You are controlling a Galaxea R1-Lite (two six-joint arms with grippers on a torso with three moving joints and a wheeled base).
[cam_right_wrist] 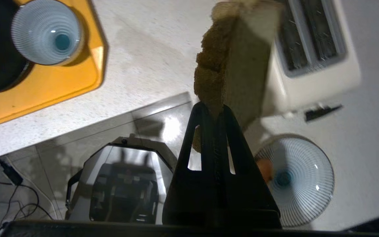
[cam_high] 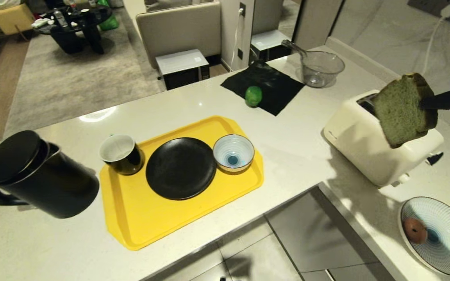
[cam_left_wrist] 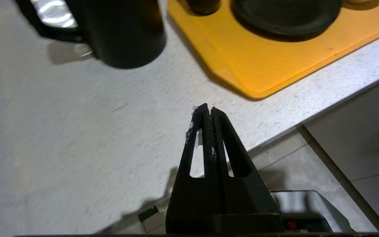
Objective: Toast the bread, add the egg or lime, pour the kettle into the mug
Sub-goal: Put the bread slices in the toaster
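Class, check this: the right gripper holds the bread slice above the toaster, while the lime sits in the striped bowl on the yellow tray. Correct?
Not quite. The lime lies on the black cloth, not in the striped bowl, which is empty; the head view shows it. The right gripper does hold the bread above the toaster.

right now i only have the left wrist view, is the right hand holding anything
observer: Yes, the right hand is shut on the pale green square bread slice.
operator: where exactly
observer: In the air over the cream two-slot toaster, in neither slot.
operator: what else is out of my sight
observer: The small round green lime, on a black cloth beyond the yellow tray.
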